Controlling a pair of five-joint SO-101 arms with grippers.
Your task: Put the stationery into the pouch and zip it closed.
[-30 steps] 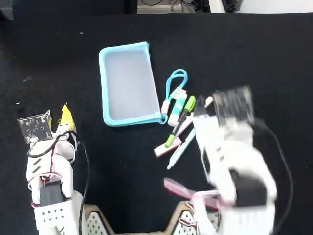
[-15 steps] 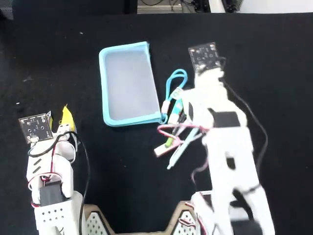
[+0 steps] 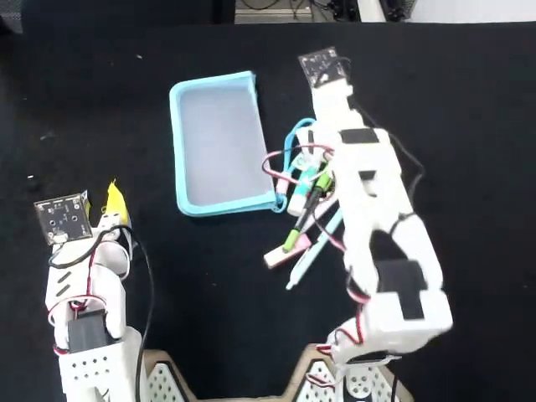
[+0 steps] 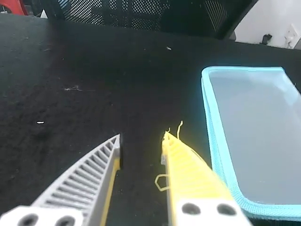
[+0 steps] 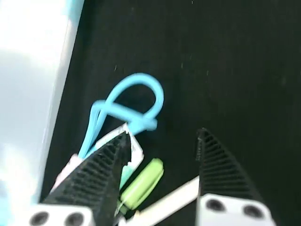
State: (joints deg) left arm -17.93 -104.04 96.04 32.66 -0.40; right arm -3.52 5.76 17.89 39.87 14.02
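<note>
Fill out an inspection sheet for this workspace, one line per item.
Surface: black table, matte.
Job's things: pouch lies flat, zip state unclear; stationery is piled beside it, outside; a blue loop lies at the pile's far end.
Clutter: nothing seen.
Grippers: left gripper open, low over bare table beside the pouch; right gripper open above the pile.
Cables: pink wires loop off the right arm over the pile; a black cable runs along the left arm.
Surroundings: mesh chair back beyond the table.
</note>
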